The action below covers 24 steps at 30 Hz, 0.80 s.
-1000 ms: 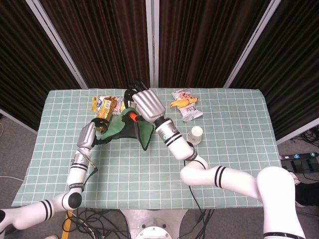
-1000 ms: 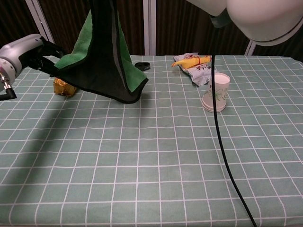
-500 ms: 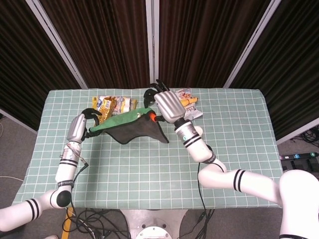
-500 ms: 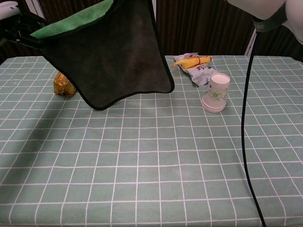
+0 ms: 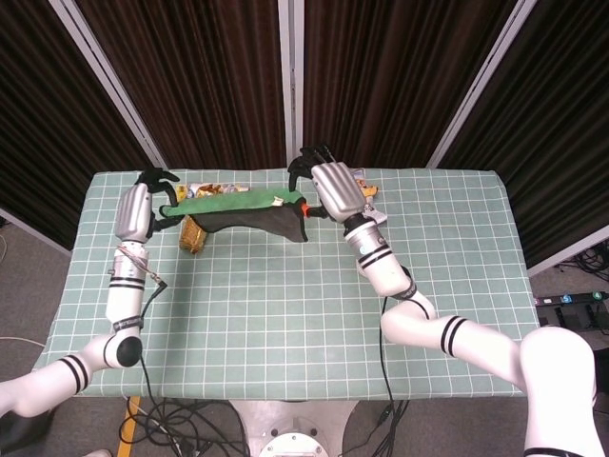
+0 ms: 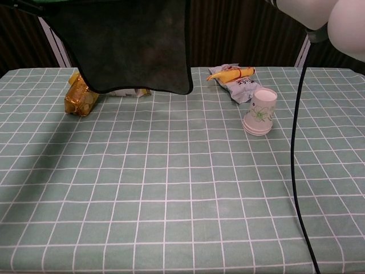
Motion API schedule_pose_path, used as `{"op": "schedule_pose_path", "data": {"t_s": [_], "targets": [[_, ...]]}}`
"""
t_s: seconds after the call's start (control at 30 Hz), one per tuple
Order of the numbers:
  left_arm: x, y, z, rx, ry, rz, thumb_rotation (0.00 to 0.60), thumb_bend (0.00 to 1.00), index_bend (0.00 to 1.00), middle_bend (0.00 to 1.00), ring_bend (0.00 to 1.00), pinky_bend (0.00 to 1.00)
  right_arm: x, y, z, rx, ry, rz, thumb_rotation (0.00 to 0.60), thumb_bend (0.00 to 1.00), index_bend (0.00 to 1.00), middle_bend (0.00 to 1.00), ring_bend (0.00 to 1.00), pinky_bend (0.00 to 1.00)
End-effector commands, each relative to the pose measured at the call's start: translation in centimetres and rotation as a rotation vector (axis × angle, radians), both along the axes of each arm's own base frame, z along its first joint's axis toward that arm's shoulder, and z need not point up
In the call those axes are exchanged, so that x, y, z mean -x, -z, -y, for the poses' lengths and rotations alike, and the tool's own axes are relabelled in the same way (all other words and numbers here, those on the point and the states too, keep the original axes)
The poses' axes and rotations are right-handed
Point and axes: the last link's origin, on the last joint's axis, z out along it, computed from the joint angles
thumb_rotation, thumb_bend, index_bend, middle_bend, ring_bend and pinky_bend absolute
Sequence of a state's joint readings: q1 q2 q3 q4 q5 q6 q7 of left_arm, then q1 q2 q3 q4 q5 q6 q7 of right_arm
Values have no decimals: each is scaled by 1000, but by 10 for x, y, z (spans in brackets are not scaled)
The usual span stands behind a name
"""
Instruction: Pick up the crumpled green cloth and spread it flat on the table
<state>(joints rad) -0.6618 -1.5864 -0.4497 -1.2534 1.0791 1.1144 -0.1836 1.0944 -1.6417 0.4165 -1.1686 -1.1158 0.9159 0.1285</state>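
The green cloth point(image 5: 238, 206) is stretched wide in the air above the far side of the table, its dark underside hanging down. My left hand point(image 5: 141, 207) grips its left corner and my right hand point(image 5: 335, 190) grips its right corner. In the chest view only the cloth's dark hanging side point(image 6: 131, 45) shows, filling the upper left; both hands are above that frame but for my left fingers at its top left corner.
A gold snack packet point(image 6: 80, 97) lies at the far left under the cloth. A white paper cup point(image 6: 259, 111) stands upside down right of centre. Behind it lie a yellow item and a snack bag point(image 6: 234, 77). A black cable point(image 6: 296, 142) hangs down from my right arm.
My left hand rose and both hands drew further apart, pulling the cloth out from a hanging bunch into a wide taut sheet. It has lifted higher in the chest view.
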Motion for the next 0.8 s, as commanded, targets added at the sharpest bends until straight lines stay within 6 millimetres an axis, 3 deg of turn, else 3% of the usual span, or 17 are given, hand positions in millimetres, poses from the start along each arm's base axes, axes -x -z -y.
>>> {"op": "schedule_pose_path", "data": {"t_s": [0.03, 0.47, 0.8], "targets": [[7, 11, 15, 43, 32, -39, 600, 331, 710, 375, 180, 275, 19, 11, -6, -44, -7, -31, 600, 489, 717, 327, 119, 0], [15, 50, 77, 232, 193, -184, 600, 329, 705, 375, 180, 275, 84, 33, -51, -198, -48, -141, 600, 489, 717, 329, 111, 0], [18, 69, 106, 369, 241, -263, 600, 300, 675, 369, 180, 274, 109, 46, -85, -266, -79, -175, 600, 488, 717, 329, 106, 0]]}}
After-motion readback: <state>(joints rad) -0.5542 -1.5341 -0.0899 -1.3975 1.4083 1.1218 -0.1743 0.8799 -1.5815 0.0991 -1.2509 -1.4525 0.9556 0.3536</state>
